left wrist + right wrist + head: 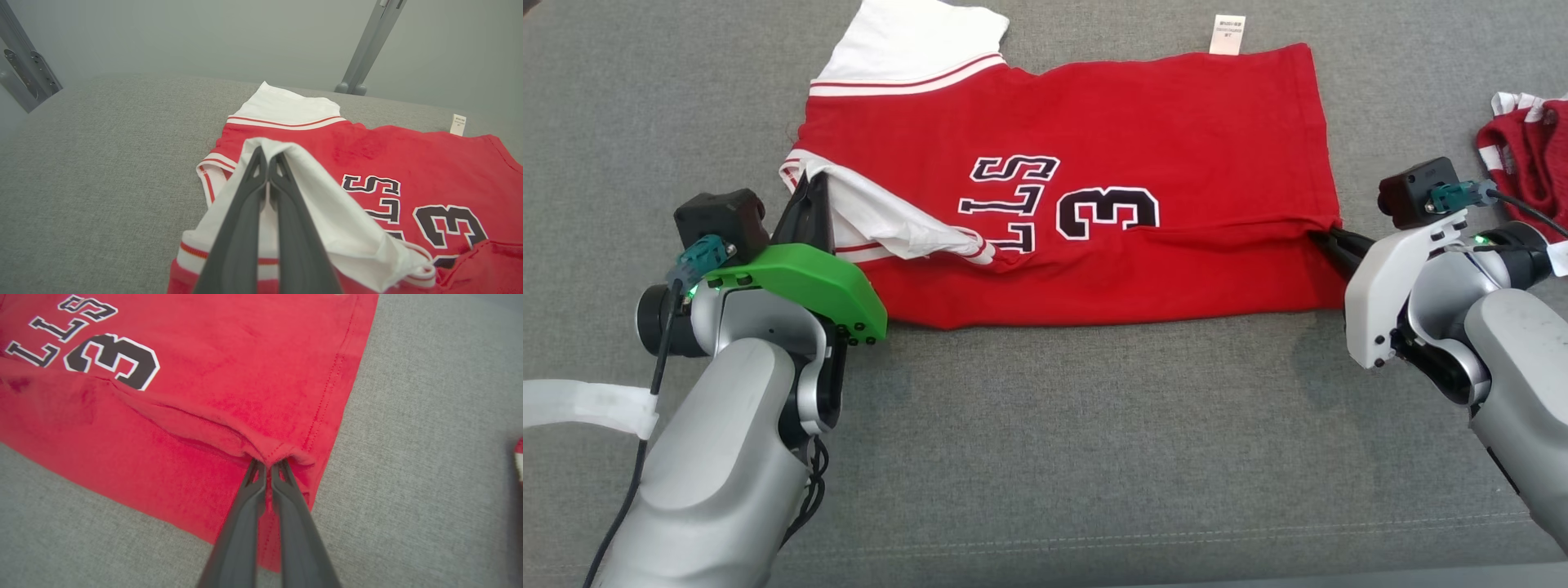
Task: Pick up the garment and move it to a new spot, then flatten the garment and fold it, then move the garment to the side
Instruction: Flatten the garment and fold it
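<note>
Tag print: we cannot read the small white tag [1227, 34] on the red jersey [1143, 114].
Right edge: we see the red-and-white striped cloth [1515, 159] cut off.

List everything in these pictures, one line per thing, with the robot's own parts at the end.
jersey: one, red with white sleeves and black-and-white lettering, spread across the far middle of the surface
label: one, white, sticking out from the jersey's far edge
second garment: one, red with white stripes, bunched at the right edge of the head view, apart from the jersey
surface: one, grey fabric, under everything
metal struts: two, grey, beyond the surface's far edge in the left wrist view
left gripper: one, dark fingers, shut on the jersey's near white sleeve
right gripper: one, dark fingers, shut on a fold of the jersey's hem
</note>
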You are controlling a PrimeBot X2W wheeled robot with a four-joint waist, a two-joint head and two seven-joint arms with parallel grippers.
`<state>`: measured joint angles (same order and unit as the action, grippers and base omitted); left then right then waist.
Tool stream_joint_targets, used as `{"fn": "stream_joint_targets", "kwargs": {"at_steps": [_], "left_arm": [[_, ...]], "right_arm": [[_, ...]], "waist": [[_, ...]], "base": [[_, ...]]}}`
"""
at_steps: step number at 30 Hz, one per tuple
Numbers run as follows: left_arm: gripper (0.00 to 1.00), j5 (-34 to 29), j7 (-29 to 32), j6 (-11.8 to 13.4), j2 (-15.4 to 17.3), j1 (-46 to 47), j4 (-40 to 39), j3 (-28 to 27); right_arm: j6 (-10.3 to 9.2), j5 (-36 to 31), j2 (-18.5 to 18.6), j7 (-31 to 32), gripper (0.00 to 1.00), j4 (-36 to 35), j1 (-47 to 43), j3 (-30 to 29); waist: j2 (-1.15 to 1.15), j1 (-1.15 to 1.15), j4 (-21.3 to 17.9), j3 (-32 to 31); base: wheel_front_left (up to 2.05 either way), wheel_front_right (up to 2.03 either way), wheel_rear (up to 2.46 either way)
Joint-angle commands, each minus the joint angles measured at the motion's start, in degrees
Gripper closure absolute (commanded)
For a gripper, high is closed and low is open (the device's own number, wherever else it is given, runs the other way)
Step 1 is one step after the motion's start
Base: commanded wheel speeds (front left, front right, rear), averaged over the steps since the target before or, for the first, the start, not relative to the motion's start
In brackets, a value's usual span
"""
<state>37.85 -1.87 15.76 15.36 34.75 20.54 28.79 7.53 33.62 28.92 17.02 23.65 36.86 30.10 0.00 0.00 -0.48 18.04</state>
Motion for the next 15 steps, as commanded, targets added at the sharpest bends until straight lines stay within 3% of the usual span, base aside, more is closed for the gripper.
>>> {"fn": "stream_joint_targets", "kwargs": {"at_steps": [1,15], "left_arm": [[1.00,0.1,-0.6,-0.3,0.1,1.1,0.4,-0.2],[1.00,-2.0,-0.5,-2.6,-1.1,7.1,8.4,2.6]], "right_arm": [[-0.09,-0.4,-0.1,-0.4,1.00,0.4,0.6,0.3],[-0.09,0.1,-0.4,-2.8,1.00,5.2,2.3,1.7]], "waist": [[0.00,0.00,0.0,0.1],[0.00,0.00,0.0,0.9]], "base": [[0.00,0.00,0.00],[0.00,0.00,0.00]]}}
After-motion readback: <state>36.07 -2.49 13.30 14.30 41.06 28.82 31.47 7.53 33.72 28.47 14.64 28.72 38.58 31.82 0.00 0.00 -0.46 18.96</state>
